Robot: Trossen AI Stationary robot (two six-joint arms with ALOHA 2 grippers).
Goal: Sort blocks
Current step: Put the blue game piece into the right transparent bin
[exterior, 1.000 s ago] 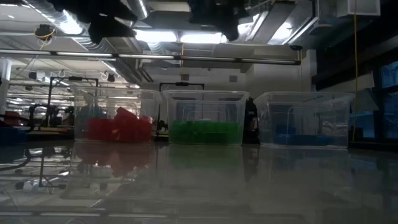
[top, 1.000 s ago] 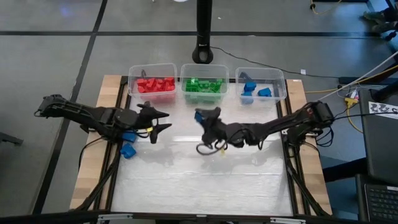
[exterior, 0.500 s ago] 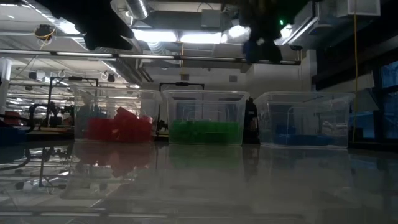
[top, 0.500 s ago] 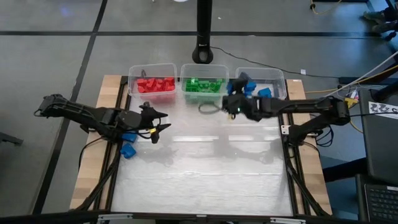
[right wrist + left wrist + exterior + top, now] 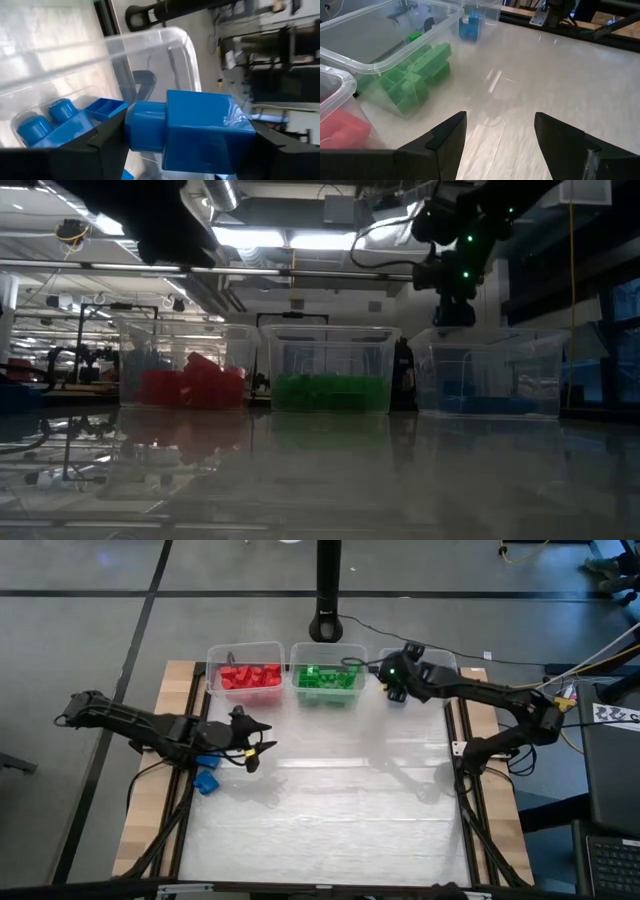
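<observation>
Clearly blue, studded block (image 5: 200,132)

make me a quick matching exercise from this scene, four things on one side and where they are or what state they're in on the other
Things:
1. right gripper
2. left gripper
3. green blocks
4. red blocks

Places or states:
A. in the middle bin
B. open and empty, above bare table
C. in the leftmost bin, seen from above
D. shut on a blue block over the rightmost bin

Pairs: 1-D, 2-B, 3-A, 4-C
</observation>
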